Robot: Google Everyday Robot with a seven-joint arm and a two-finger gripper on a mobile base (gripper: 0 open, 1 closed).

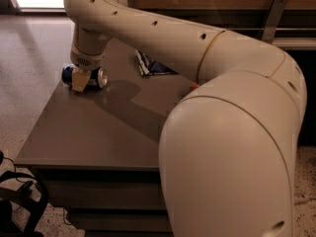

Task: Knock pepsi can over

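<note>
The pepsi can (94, 77), dark blue with a silver end, lies on its side near the far left edge of the grey table (98, 127), its silver end facing right. My gripper (79, 80) hangs down from the wrist right over the can and its tan fingertip stands in front of the can's middle, touching or nearly touching it. The can's left end shows just past the finger. The rest of the gripper is hidden by the wrist.
A flat crinkled dark blue chip bag (150, 65) lies at the back middle of the table. My large cream arm fills the right half of the view. The table's left edge drops to a speckled floor (24, 73). A black object (19, 201) sits at bottom left.
</note>
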